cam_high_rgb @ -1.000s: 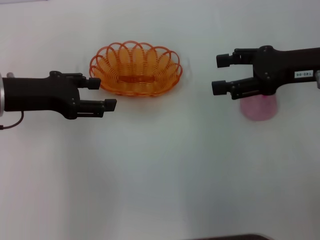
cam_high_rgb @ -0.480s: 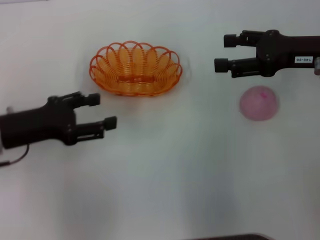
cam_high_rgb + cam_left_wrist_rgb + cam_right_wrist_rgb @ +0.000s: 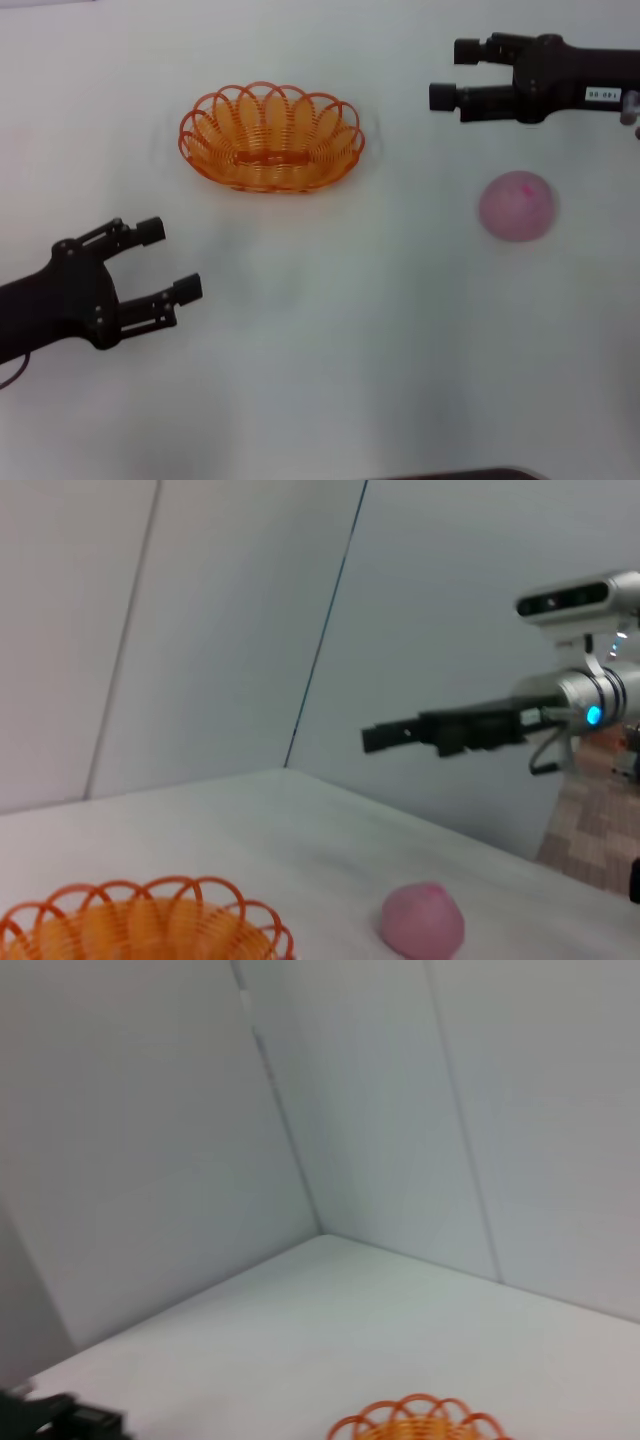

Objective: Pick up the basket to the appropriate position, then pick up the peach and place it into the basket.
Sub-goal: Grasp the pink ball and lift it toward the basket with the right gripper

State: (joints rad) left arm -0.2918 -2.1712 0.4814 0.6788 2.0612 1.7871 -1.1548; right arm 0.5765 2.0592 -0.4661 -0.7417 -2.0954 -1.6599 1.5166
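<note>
Retreat is the change that matters: over the last second the left gripper has dropped away from the basket, where it sat just beside the near-left rim, to a spot well apart on the near-left side, fingers spread wide and holding nothing. The right gripper has likewise slid away from above the peach, which it was partly hiding from view, and now hangs beyond it, well to the right of the basket, jaws parted and empty. Basket and peach rest untouched on the white table, the peach right of the basket and nearer the robot. Neither pick has begun, I judge; both arms seem to be repositioning, so the basket grasp must be approached afresh.
</note>
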